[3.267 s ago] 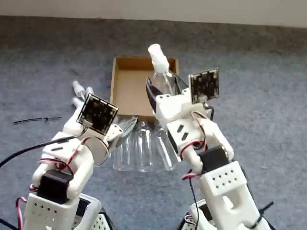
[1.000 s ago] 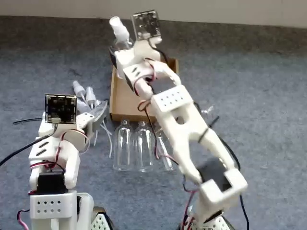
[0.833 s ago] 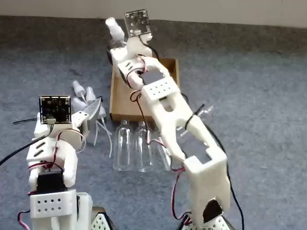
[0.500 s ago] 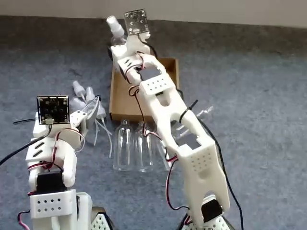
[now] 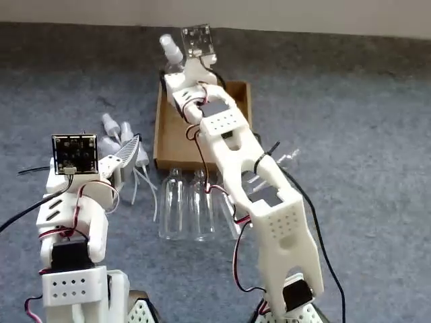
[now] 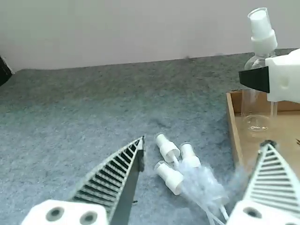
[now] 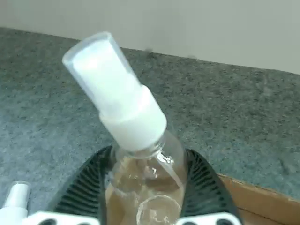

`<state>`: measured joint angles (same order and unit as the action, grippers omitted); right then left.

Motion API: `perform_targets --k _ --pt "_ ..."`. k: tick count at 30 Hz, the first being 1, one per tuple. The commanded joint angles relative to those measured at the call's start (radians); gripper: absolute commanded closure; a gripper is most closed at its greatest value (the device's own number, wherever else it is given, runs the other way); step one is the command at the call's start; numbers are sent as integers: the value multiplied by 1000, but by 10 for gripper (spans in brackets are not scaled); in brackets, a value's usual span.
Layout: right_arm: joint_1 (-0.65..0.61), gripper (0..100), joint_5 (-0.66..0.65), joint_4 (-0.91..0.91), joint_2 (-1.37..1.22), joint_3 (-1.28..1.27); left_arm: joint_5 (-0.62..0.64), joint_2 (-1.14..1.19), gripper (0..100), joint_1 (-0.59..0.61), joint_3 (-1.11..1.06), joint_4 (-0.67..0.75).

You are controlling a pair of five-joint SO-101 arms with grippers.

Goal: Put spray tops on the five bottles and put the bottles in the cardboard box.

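The right tool is clamped on a clear plastic bottle with a white spray top at the far corner of the brown cardboard box beneath it, while the left tool gapes wide and empty, with loose white spray tops just ahead.

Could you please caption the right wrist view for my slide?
Right end effector gripping a spray-topped bottle at the box.

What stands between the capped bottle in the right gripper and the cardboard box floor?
Nothing visible. The right gripper holds the capped bottle at the far corner of the cardboard box, and the floor beneath looks bare.
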<state>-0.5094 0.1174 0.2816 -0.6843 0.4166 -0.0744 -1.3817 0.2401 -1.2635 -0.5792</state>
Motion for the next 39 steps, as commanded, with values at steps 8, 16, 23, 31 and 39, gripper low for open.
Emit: perform_targets --k 8,16,23,31,39 --pt "-2 994 0 -171 36 -59 6 -4 660 4 5 21" --pt "-4 994 0 -171 28 -62 6 -4 660 4 5 20" --pt "-16 994 -29 -188 27 -101 8 -4 660 4 5 20" --pt "-30 994 -58 -228 35 -160 8 -4 660 4 5 17" --pt "-30 985 -34 -228 28 -165 8 -4 660 4 5 17"
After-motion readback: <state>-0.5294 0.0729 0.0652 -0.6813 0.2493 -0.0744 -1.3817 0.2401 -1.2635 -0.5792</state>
